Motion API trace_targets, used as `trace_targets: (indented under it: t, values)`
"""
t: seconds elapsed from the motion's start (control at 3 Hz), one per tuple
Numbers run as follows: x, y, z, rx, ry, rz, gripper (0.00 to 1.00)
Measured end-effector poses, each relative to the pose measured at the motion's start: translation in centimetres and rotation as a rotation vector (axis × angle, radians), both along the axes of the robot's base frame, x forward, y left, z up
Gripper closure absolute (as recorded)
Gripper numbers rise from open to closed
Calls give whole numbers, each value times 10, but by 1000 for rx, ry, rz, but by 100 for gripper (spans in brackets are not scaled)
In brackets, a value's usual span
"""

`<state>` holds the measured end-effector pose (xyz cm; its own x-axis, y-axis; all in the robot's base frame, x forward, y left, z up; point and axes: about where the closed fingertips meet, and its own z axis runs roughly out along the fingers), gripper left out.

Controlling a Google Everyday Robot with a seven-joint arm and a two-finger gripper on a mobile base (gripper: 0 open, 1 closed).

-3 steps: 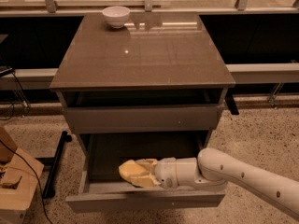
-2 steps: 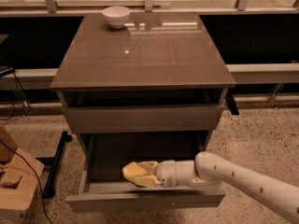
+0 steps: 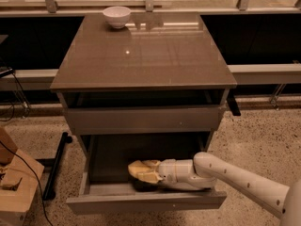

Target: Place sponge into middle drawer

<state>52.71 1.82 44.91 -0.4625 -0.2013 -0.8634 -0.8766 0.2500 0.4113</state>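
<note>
Camera view: gripper (image 3: pixel 142 170) low inside the pulled-out middle drawer (image 3: pixel 146 202), near its front wall, about mid-width, tip pointing left; whether it is apart or clamped cannot be told. Pale yellow mass at the tip sits within the middle drawer, the sponge not separable from the cream-yellow gripper there. White arm (image 3: pixel 235 180) lies across the drawer's right front corner. Top drawer (image 3: pixel 141 120) just above the middle drawer; white bowl (image 3: pixel 116 17) on the cabinet top (image 3: pixel 141 55), well above and behind it, back left
</note>
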Motion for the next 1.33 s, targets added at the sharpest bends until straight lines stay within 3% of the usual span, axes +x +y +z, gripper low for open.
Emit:
trace_targets:
  t: [0.33, 0.67, 1.0, 1.33]
  values:
    - [24, 1, -19, -99, -16, -11, 50]
    - [33, 5, -37, -173, -4, -12, 27]
    - [32, 7, -37, -169, -3, -8, 4]
    - [31, 8, -37, -168, -2, -6, 0]
